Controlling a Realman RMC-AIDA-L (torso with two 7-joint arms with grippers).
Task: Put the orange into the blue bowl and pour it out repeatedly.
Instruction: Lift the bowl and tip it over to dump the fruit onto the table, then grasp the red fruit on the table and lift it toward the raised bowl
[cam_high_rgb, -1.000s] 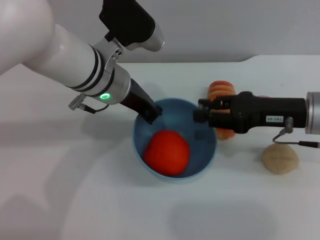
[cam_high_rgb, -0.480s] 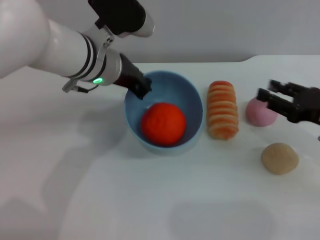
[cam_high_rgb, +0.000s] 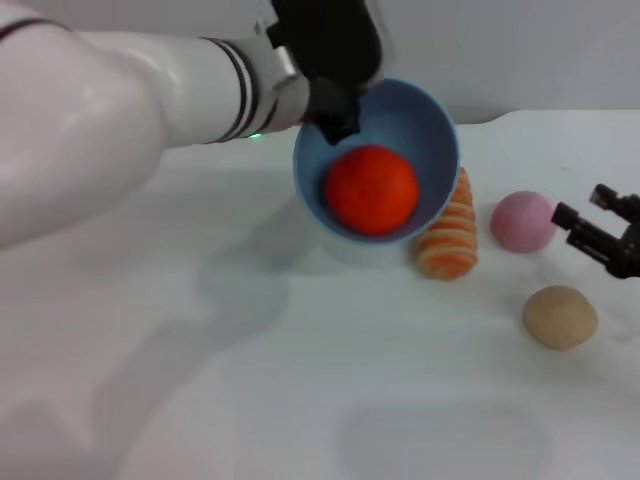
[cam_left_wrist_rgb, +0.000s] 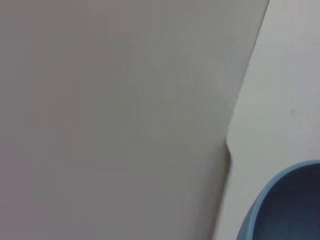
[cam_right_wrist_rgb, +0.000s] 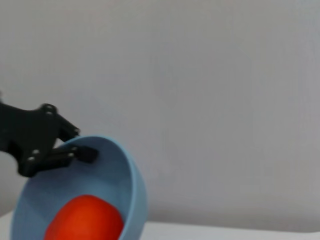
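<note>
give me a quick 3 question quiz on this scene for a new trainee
1. True or false: the orange lies inside the blue bowl.
2. Which gripper holds the bowl's rim? A) left gripper B) right gripper
3. Fill in: the bowl is lifted and ____ toward the camera.

Key: 1 true. 2 A; the right one waits open near the pink ball. 3 tilted.

Your head cam looks down from above at the white table (cam_high_rgb: 300, 400). The left wrist cam sits super close, catching just the rim of the light blue round plastic bowl (cam_left_wrist_rgb: 287, 210). Your right wrist cam views that bowl (cam_right_wrist_rgb: 127, 195) sideways from farther off.
</note>
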